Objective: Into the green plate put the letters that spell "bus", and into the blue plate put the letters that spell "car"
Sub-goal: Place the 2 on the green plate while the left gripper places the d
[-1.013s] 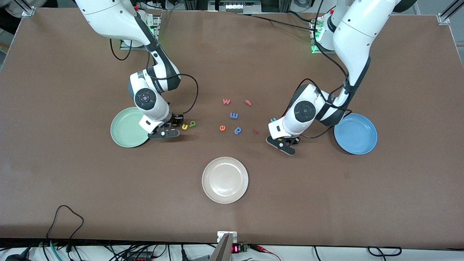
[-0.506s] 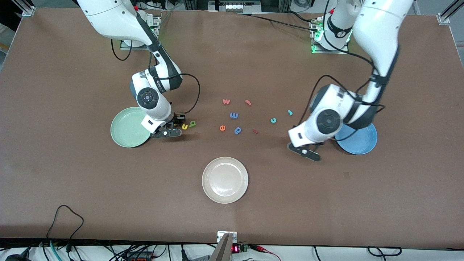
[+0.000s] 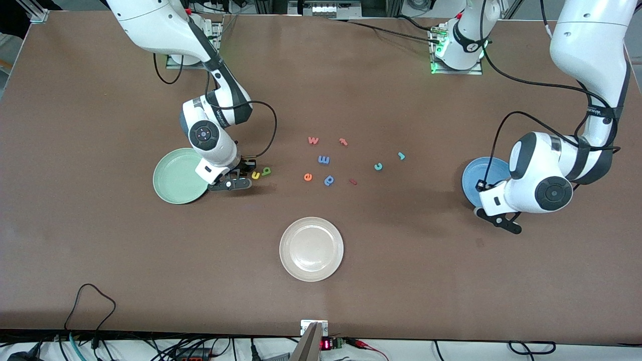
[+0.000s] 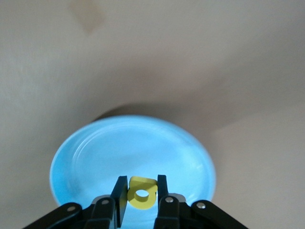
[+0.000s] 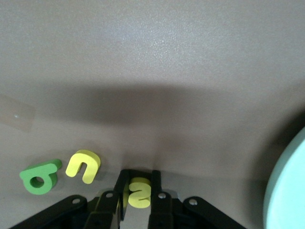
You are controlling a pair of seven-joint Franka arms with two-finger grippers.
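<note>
Swung left pincer over glossy round blue plate.

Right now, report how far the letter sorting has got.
Nothing is done: neither the pale green plate nor the bright blue plate holds a letter. In hand: the left gripper carries the yellow foam "a" over the blue plate; the right gripper is shut on the yellow "s". Left on the table: yellow "u", green "b", teal "c", teal "r".
</note>
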